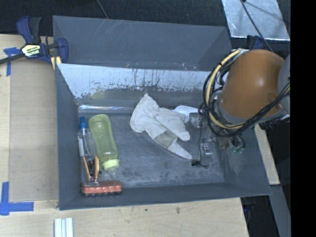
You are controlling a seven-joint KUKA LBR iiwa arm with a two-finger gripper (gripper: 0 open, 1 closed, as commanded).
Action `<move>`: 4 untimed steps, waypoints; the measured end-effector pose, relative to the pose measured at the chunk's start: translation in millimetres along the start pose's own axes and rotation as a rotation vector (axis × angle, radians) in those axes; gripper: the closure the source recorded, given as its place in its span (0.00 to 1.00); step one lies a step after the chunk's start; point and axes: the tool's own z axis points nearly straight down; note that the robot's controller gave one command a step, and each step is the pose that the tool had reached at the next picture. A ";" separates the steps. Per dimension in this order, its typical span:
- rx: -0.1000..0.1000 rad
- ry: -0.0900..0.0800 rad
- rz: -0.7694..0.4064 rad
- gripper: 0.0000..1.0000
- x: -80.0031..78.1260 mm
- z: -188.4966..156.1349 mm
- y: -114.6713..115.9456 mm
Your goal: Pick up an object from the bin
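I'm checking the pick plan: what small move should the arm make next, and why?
Probably a short shift toward the view's left, to bring the gripper over the crumpled white glove. The gripper hangs just past the glove's right edge, over bare bin floor, and the glove is the nearest thing; the yellow-green bottle lies far at the left.

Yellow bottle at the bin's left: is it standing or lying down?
Lying down. The yellow bottle rests on its side on the bin floor, whole length showing.

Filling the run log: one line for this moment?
gripper: down at right edge of white glove | glove: not lifted | yellow bottle: far left
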 end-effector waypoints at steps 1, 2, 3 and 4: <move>0.000 -0.009 -0.001 0.00 -1.7 -4.0 0.0; 0.000 -0.015 0.059 0.00 -21.9 39.9 9.3; -0.001 -0.005 0.301 0.00 -26.1 75.9 18.0; -0.001 -0.010 0.446 0.00 -38.7 92.3 14.4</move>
